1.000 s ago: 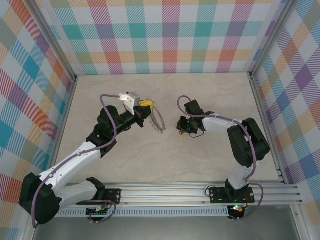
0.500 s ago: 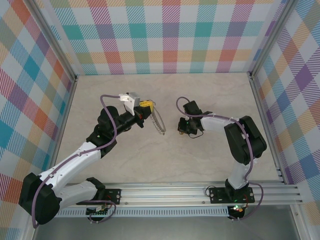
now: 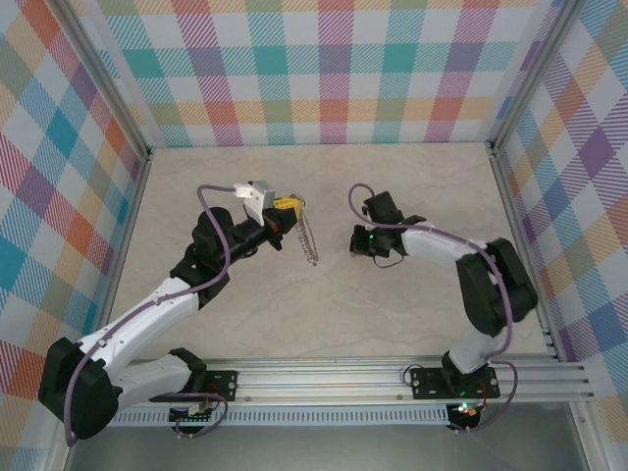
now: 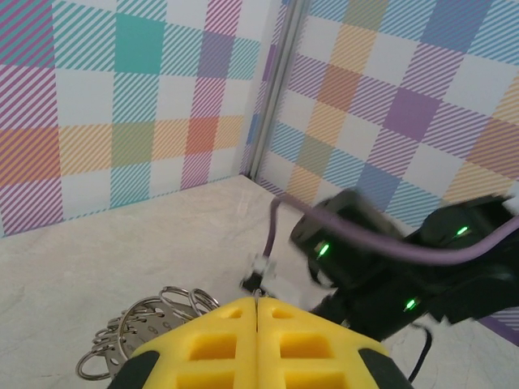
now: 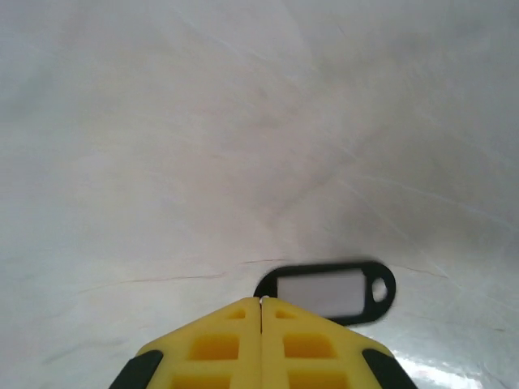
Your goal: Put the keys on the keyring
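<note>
My left gripper is shut on the keyring, a thin silver hoop that hangs down and to the right of it above the table. In the left wrist view the yellow fingers meet with a thin wire at their seam, and the keyring's loops show at lower left. To the right, my right gripper is low over the table with its jaws shut. In the right wrist view the key, a black tag-shaped piece with a pale window, has its left end pinched at my right gripper's fingertip seam.
The right arm's dark wrist, with green lights and a purple cable, fills the space just beyond the left fingers. Checkered walls close off the back and both sides. An aluminium rail runs along the near edge.
My right gripper has closed its jaws at the key and risen slightly. The keyring has swung to hang more edge-on. The left arm has barely moved.
</note>
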